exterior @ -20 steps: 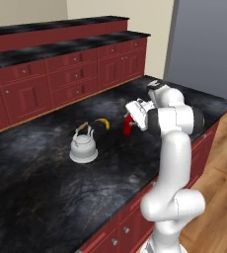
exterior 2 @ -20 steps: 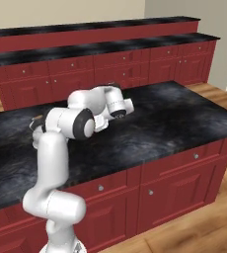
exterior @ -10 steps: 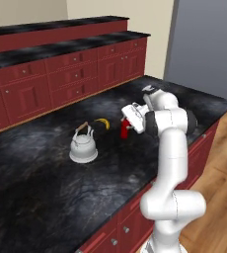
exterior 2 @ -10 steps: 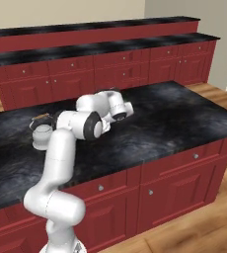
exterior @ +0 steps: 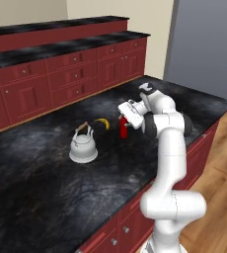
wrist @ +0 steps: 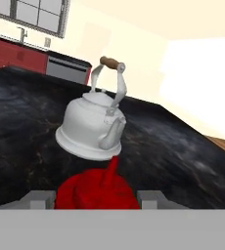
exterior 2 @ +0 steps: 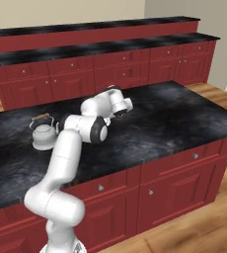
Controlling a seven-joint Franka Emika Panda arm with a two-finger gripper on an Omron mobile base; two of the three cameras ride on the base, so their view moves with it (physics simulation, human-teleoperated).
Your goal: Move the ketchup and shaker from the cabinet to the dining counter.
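The slim red ketchup squeeze bottle (exterior: 123,127) is seen upright on the black marbled dining counter (exterior: 46,173), flanked by the gripper (wrist: 98,197), whose hold cannot be told.

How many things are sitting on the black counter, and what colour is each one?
Silver: 1, the kettle
Yellow: 1, the banana
Red: 1, the ketchup bottle
Total: 3
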